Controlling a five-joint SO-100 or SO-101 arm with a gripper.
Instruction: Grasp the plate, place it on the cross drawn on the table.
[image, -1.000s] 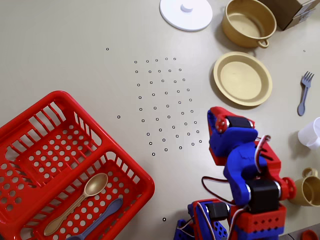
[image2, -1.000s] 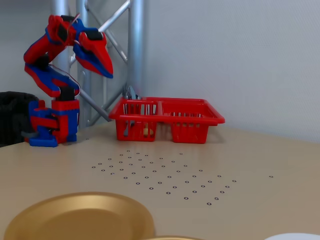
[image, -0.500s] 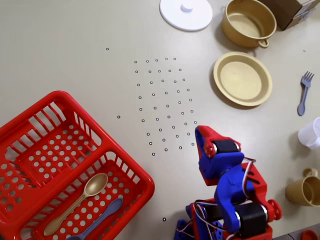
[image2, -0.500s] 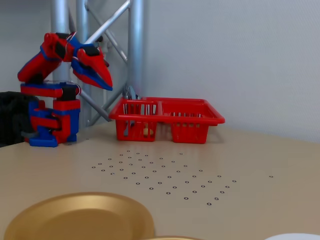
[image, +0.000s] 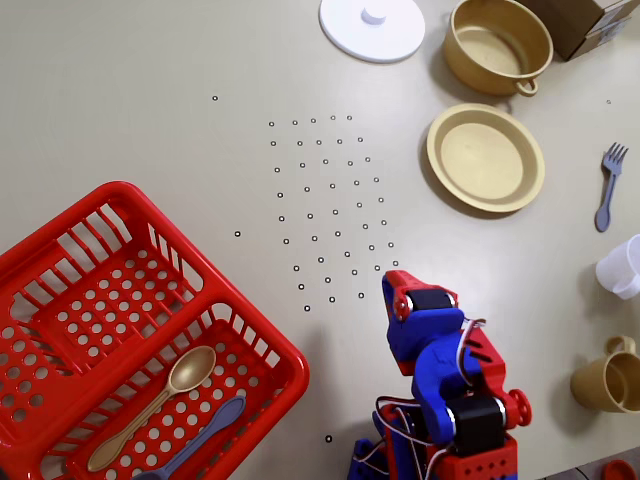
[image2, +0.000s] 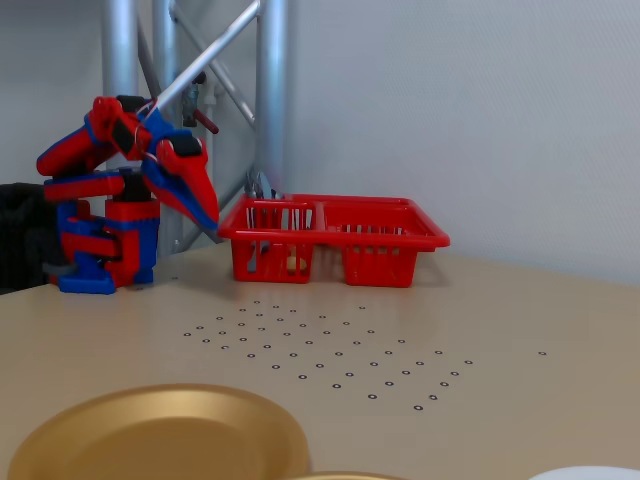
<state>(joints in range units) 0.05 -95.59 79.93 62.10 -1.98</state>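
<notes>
Plate (image: 486, 157): tan-gold, on worktop (image: 140, 90) right of the dot grid (image: 330, 205), just below the pot (image: 497, 42); rim clear all round. Hand (image: 397, 293): folded low over the arm base, fingers pressed together, holding nothing. Red basket (image: 130, 340): lower left, open worktop between. No legible writing.

Plate (image: 486, 157): round, shallow, tan-gold with raised rim, empty, lying flat and upright on the table just below the tan pot (image: 497, 44) in the overhead view; cross not discernible.
</notes>
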